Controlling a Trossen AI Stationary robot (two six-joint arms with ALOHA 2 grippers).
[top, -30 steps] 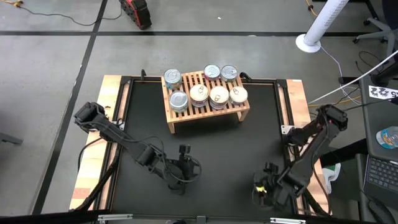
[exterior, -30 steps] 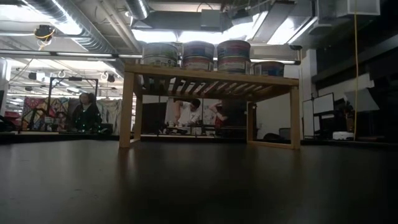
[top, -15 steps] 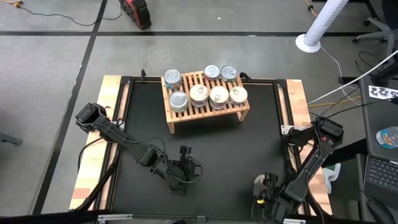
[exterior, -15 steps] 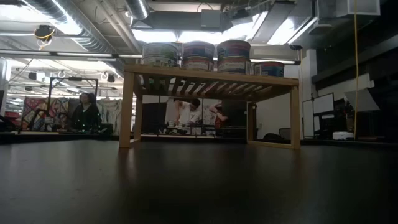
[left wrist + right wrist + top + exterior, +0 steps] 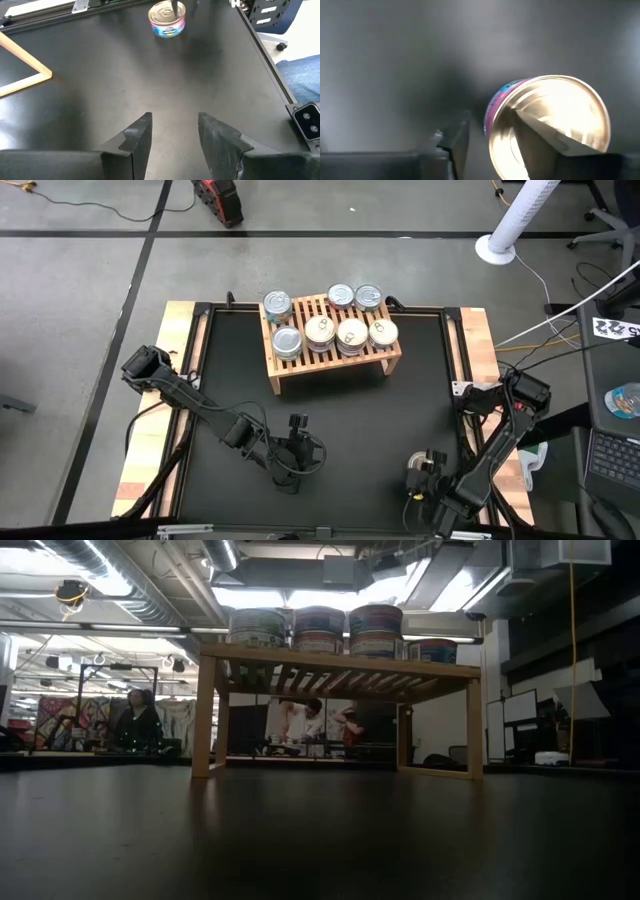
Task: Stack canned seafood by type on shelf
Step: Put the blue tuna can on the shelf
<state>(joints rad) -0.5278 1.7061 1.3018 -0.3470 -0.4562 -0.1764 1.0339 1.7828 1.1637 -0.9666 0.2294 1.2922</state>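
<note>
High view: shelf (image 5: 331, 350) sits at the far-middle of the black table (image 5: 400, 420), w/ seven tins on its slatted top – three along the back, four in front. Left gripper (image 5: 290, 452) low over the near-centre mat. Right gripper (image 5: 428, 485) down at the near-right corner; loose can visible beside it.

Low view: shelf legs on the mat, tin stacks (image 5: 318, 630) lined along the top. People visible in the room behind.

Left wrist: fingers (image 5: 139, 137) apart, nothing btwn them, bare mat below. One silver-lid can (image 5: 167, 19) stands upright well ahead, near the far rail.

Right wrist: that can (image 5: 547, 125) upright, shiny face toward the cam, blue-pink label at its edge. One finger (image 5: 555, 142) lies across it, the other (image 5: 452, 140) is beside it – can not between the jaws.
</note>
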